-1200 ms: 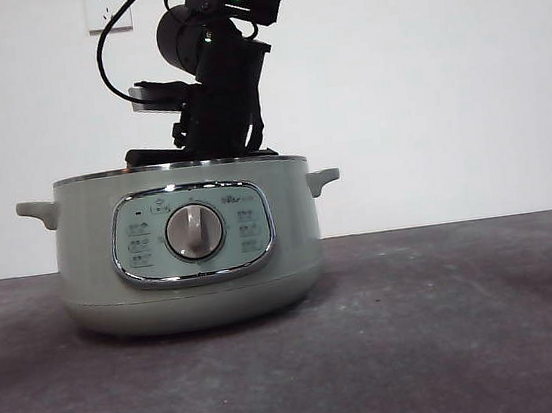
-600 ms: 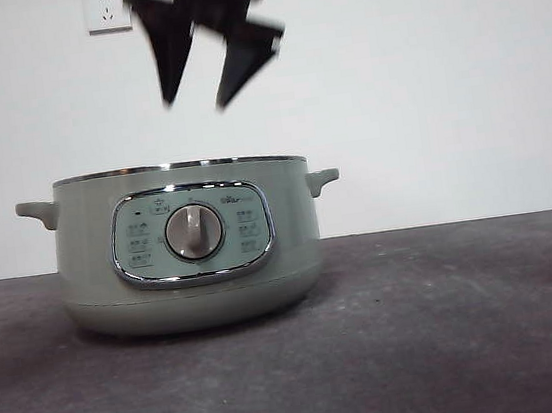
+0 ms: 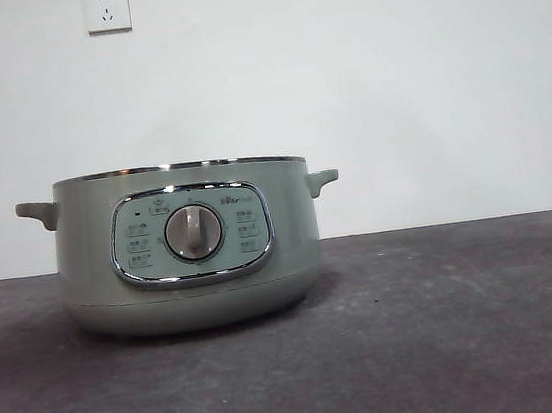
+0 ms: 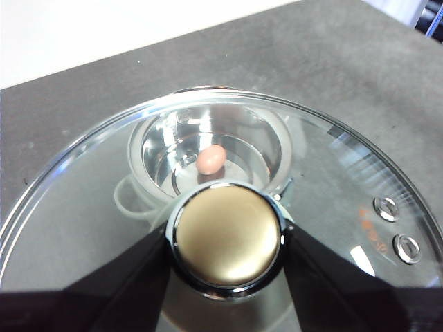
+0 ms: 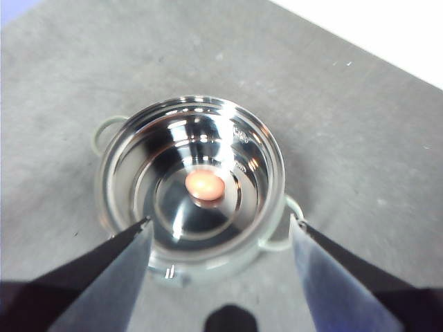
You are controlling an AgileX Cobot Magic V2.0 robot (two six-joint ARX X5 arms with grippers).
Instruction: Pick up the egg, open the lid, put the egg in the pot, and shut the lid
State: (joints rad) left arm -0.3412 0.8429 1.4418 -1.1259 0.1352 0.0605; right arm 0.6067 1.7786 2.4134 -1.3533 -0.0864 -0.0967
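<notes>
The egg [image 5: 205, 185] is lying in the open pot [image 3: 188, 247]. The left gripper [image 4: 227, 238] is clamping the lid [image 4: 332, 173] by its knob; lower it level, centred on the rim. The right gripper [image 5: 218, 232] is spread wide, empty.

Bright, even light; glare streaks the lid [image 4: 346, 194], and the pot [image 5: 190, 187] interior mirrors sharply.

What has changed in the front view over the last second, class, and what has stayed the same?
The dark arm that was reaching into the pot rose and left the front view. The right gripper now hangs open above the egg lying in the pot. The pot did not move.
</notes>
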